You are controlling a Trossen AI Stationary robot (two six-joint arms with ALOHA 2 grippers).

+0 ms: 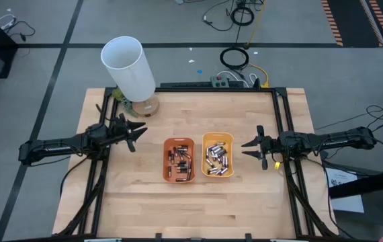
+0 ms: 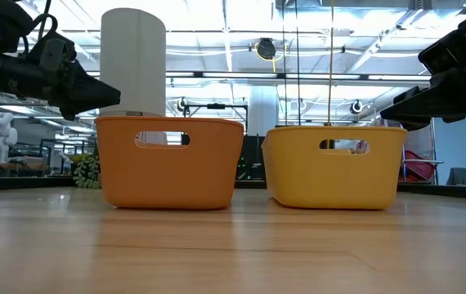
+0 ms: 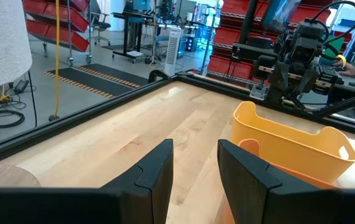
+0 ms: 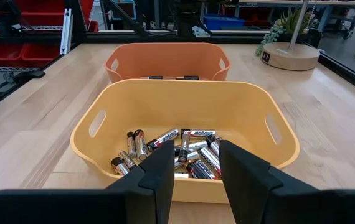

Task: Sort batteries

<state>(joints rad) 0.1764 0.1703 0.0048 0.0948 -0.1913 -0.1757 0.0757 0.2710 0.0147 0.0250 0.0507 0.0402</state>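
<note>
Small batteries lie loose in two plastic trays at the table's middle: dark ones (image 1: 179,163) in the orange tray (image 1: 166,161), silvery and dark ones (image 1: 216,158) (image 4: 177,149) in the yellow tray (image 1: 230,142) (image 4: 177,99). My left gripper (image 1: 140,131) (image 3: 195,168) hovers open, left of the orange tray, above the table. My right gripper (image 1: 246,148) (image 4: 196,171) hovers open just right of the yellow tray. Neither holds anything.
A tall white tube (image 1: 128,66) stands on a round wooden base (image 1: 144,106) at the table's far left. Bare wooden tabletop (image 1: 198,208) stretches in front of both trays. A black frame (image 1: 282,107) edges the table, with cables on the floor beyond.
</note>
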